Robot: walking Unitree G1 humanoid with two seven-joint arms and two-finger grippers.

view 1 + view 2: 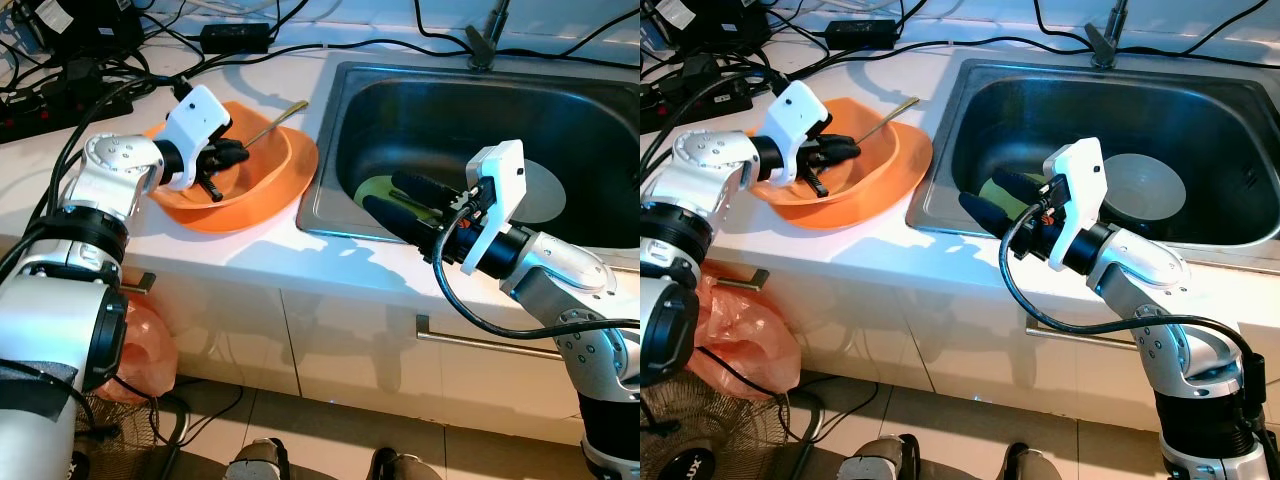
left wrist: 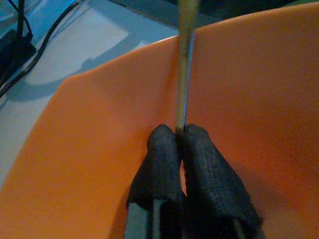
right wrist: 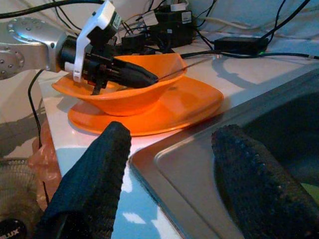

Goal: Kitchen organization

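An orange bowl [image 1: 255, 185] sits on an orange plate [image 3: 184, 107] on the white counter, left of the steel sink [image 1: 440, 110]. My left gripper [image 1: 240, 152] is inside the bowl, shut on the thin golden handle of a utensil [image 1: 278, 120] that leans over the bowl's far rim. In the left wrist view the fingertips [image 2: 167, 144] pinch that handle [image 2: 184, 64] against the orange wall [image 2: 99, 149]. My right gripper [image 1: 385, 195] hangs open over the sink's front left corner, above a green item [image 1: 378, 187], holding nothing.
A grey round disc [image 1: 545, 195] lies in the sink basin. Cables and a black power adapter [image 1: 235, 37] crowd the back of the counter, with the faucet base [image 1: 483, 45] behind the sink. A cabinet handle [image 1: 480, 340] and a pink bag [image 1: 145, 350] sit below.
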